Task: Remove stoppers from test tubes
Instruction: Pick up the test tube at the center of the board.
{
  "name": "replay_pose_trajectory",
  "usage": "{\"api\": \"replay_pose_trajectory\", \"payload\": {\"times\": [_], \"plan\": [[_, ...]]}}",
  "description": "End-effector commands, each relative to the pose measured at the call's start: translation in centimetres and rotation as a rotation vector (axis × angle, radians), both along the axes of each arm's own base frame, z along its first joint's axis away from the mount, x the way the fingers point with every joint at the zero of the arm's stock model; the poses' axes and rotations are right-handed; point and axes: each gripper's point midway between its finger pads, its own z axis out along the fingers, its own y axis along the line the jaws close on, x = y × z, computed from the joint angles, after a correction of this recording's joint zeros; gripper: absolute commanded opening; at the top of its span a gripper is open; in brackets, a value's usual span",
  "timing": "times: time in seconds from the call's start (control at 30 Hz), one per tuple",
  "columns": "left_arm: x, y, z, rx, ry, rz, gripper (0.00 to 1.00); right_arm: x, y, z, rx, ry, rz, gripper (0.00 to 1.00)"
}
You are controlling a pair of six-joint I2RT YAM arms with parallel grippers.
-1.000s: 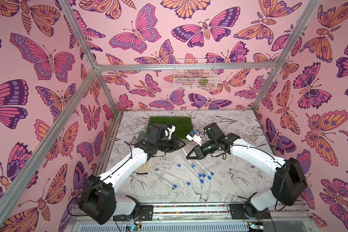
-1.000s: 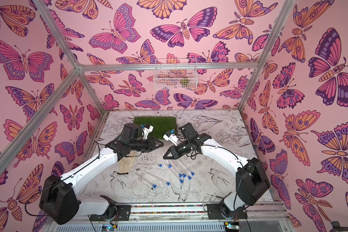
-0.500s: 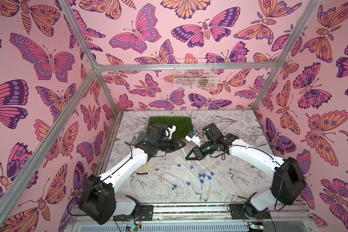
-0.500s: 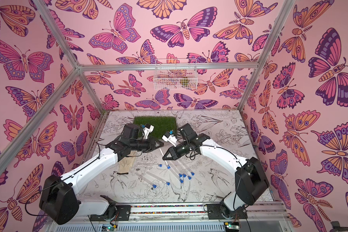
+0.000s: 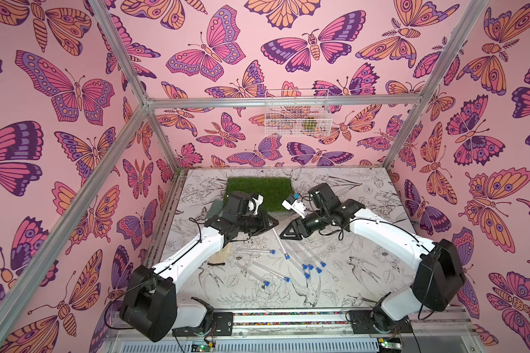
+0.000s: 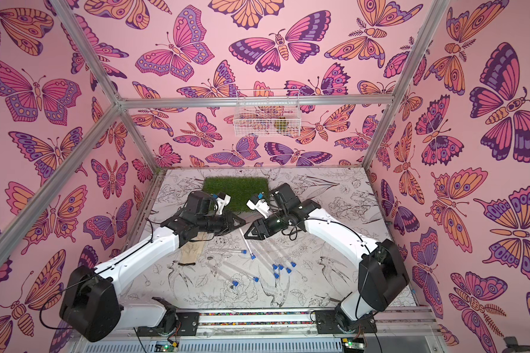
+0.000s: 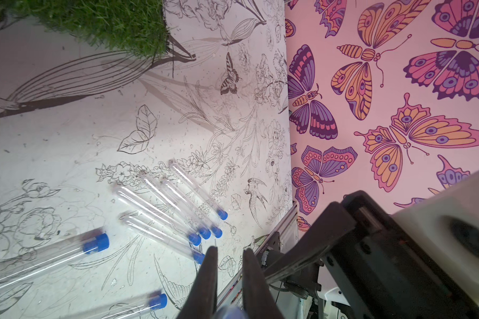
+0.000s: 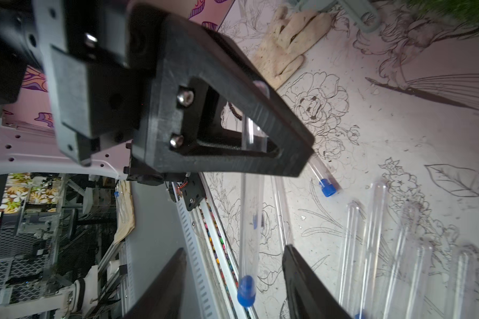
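**Left gripper** (image 7: 228,250): the jaws are closed tight on the rounded end of one test tube (image 5: 279,242); a second ago they stood slightly apart. The tube slopes from the jaw tips toward the near side, with its blue stopper (image 5: 287,256) seated at the low end. Whether that end touches the table cannot be told.

**Right gripper** (image 8: 234,248): the jaws are spread about halfway with nothing gripped; a second ago they were shut. In the right wrist view the tube runs down through the gap. The stopper sits between the fingers (image 8: 302,284) and touches neither.

**Position:** both grippers meet nearly tip to tip at mid-table, just near of the grass mat (image 5: 259,194).

**Loose test tubes** (image 7: 156,216): a fan of five lies flat, near and right of the grippers, with the capped ends bunched together. Three more lie apart to the left of the fan. Every one shows a blue cap.

**Room:**
- The table (image 5: 364,275) is bare to the right and far right.
- A metal rail bounds the near edge.
- The left arm runs close along the left wall.

**Obscured:**
- The beige glove (image 5: 219,258) is largely under the left arm.
- The gripped end of the tube is only a blur in the left wrist view.
- The contents of the wire basket (image 5: 296,113) on the far wall are hard to make out.
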Motion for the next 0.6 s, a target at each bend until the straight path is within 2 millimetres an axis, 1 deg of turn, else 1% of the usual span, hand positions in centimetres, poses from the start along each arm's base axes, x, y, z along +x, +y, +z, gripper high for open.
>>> {"api": "replay_pose_trajectory", "payload": {"times": [0.0, 0.1, 0.2, 0.23, 0.27, 0.33, 0.43, 0.5, 0.53, 0.57], "plan": [[0.1, 1.2, 0.5, -0.004, 0.005, 0.061, 0.02, 2.1, -1.6, 3.5, 0.066, -0.078, -0.129, 0.63], [0.5, 1.8, 0.7, -0.009, 0.015, 0.101, 0.02, 3.5, -3.4, 4.5, 0.140, -0.039, -0.236, 0.64], [0.9, 2.6, 0.2, -0.017, 0.067, 0.156, 0.02, 4.4, -5.1, 4.7, 0.214, 0.045, -0.302, 0.66], [1.0, 2.8, 0.1, -0.025, 0.086, 0.175, 0.02, 4.6, -5.6, 4.5, 0.221, 0.075, -0.321, 0.67], [1.1, 3.0, 0.1, -0.033, 0.103, 0.192, 0.02, 4.5, -6.1, 4.3, 0.230, 0.109, -0.332, 0.68], [1.2, 3.3, 0.1, -0.048, 0.129, 0.216, 0.02, 4.1, -6.4, 4.3, 0.257, 0.147, -0.325, 0.72], [1.4, 4.0, -0.4, -0.067, 0.203, 0.280, 0.03, 3.3, -6.6, 4.0, 0.281, 0.185, -0.339, 0.73], [1.3, 4.5, -1.1, -0.080, 0.261, 0.328, 0.03, 2.7, -6.9, 3.2, 0.277, 0.211, -0.360, 0.73], [1.1, 4.7, -0.1, -0.102, 0.249, 0.341, 0.03, 2.4, -7.0, 3.0, 0.280, 0.223, -0.361, 0.73], [1.0, 4.7, -0.2, -0.110, 0.260, 0.354, 0.03, 2.1, -6.9, 2.7, 0.288, 0.234, -0.360, 0.73]]}}
